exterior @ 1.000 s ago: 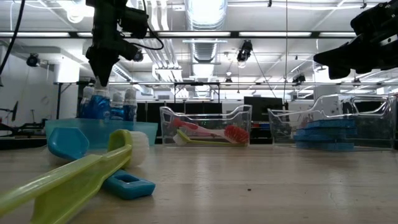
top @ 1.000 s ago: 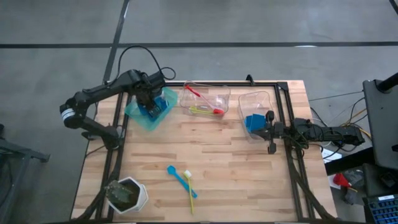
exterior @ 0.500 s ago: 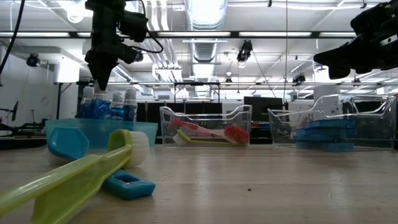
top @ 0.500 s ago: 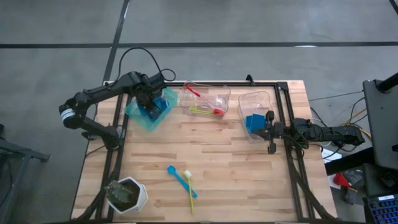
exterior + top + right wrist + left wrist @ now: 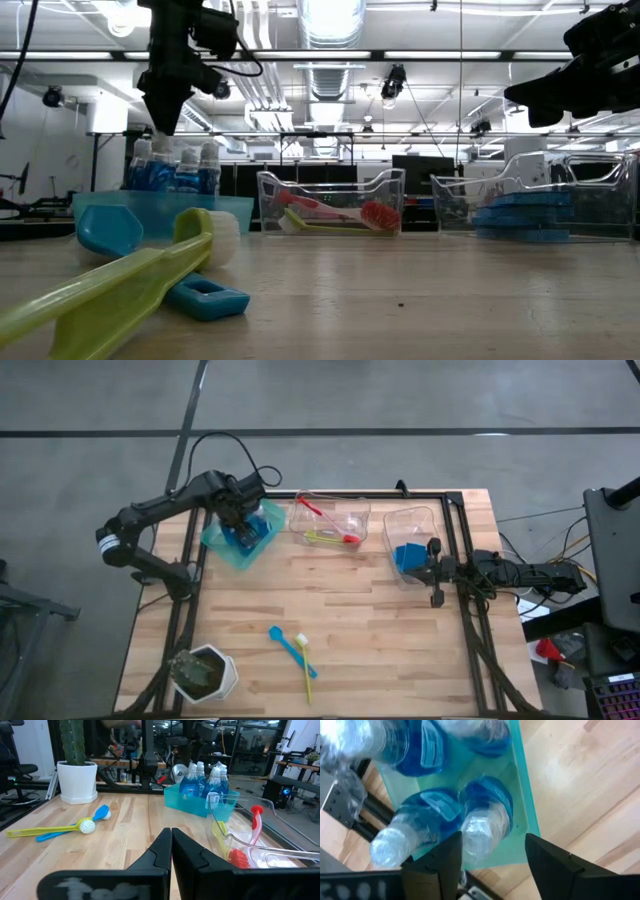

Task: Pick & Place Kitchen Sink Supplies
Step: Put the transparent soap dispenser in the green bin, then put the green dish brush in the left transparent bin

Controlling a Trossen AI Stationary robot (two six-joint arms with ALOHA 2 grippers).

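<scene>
— Where are the bottles (image 5: pixel 485 822)?
— In the teal bin (image 5: pixel 240 538), far left; the left gripper (image 5: pixel 492 862) hangs over them, fingers spread, empty
— The right gripper (image 5: pixel 171 851)?
— Pinched shut by the sponge bin (image 5: pixel 412 545)

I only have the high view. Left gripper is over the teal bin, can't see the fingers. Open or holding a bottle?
Observer: Open. In the left wrist view the left gripper has its fingers spread above the bottles, gripping none of them.
Operator: Are the bottles upright in the bin?
Observer: Yes. The low view shows them standing with white caps up inside the teal bin, below the gripper.
Operator: Right gripper?
Observer: Shut and empty. In the right wrist view the right gripper has its fingers pressed together, above bare table near the clear bins.
Operator: What's left on the table?
Observer: The low view shows the yellow-green brush lying across the blue brush.
</scene>
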